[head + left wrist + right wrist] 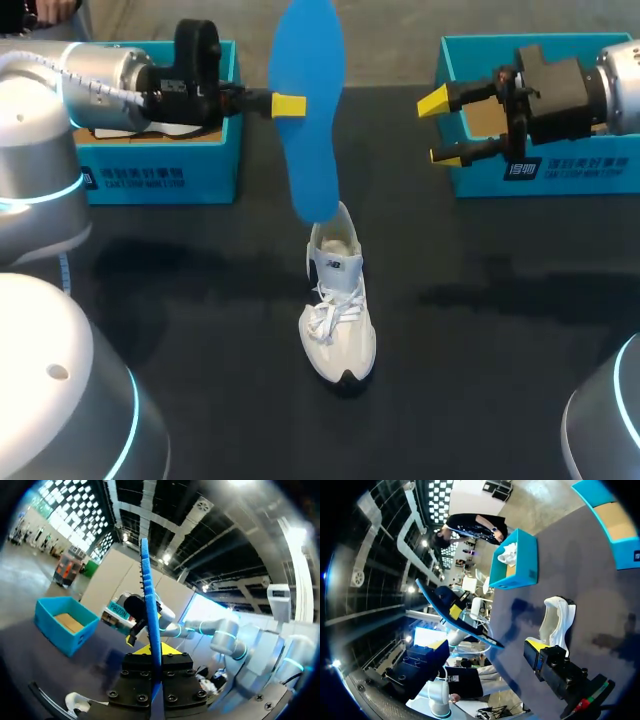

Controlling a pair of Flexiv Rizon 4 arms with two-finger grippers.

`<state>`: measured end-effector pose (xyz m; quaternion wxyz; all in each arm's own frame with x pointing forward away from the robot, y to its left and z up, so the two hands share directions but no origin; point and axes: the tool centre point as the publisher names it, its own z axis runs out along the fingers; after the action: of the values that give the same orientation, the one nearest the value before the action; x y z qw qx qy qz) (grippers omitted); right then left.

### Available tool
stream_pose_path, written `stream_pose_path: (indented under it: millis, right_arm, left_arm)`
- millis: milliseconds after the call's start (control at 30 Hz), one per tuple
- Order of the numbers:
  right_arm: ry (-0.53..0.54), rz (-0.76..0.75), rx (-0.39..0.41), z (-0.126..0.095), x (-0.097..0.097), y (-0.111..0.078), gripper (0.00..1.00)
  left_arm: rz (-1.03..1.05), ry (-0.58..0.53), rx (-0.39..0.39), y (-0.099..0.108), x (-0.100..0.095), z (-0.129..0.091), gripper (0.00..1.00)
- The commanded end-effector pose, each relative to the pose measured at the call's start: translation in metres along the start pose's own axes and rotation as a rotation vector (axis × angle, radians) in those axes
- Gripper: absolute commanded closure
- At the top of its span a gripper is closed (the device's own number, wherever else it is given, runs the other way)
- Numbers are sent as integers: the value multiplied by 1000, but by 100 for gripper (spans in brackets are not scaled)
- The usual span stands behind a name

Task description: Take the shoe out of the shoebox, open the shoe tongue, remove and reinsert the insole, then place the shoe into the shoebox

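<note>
A white shoe (pixel 338 310) stands upright on the dark table, toe toward the front edge. Above its heel hangs the blue insole (pixel 310 110), held on end with my left gripper (pixel 288 104) shut on its edge. In the left wrist view the insole (pixel 150 605) runs edge-on up from between the fingers, and the shoe (pixel 75 701) shows below. My right gripper (pixel 440 127) stands open to the right of the insole, nothing between its fingers. The right wrist view shows both yellow fingertips (pixel 536 646), the shoe (pixel 557 620) and the insole (pixel 455 617) beyond them.
One blue shoebox (pixel 160 175) sits at the back left behind my left arm, with a white shoe inside (pixel 509 554). A second blue shoebox (pixel 545 175) sits at the back right behind my right gripper. Bare dark tabletop (pixel 200 330) surrounds the shoe.
</note>
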<state>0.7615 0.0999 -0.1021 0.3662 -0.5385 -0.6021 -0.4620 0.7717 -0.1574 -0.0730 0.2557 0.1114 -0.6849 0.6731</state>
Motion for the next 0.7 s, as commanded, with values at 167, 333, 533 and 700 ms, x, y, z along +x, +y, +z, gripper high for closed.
stream_pose_path:
  millis: [167, 333, 533, 700]
  right_arm:
    - [-2, 1, 1, 2, 0, 1, 0]
    - [-2, 1, 1, 2, 0, 1, 0]
    - [-2, 1, 1, 2, 0, 1, 0]
    - [-2, 1, 1, 2, 0, 1, 0]
  left_arm:
    - [221, -75, -1, 1, 7, 1, 100]
    - [536, -2, -39, 11, 0, -2, 100]
    - [834, -15, 89, 8, -19, -11, 100]
    - [1297, 31, -5, 3, -34, -16, 100]
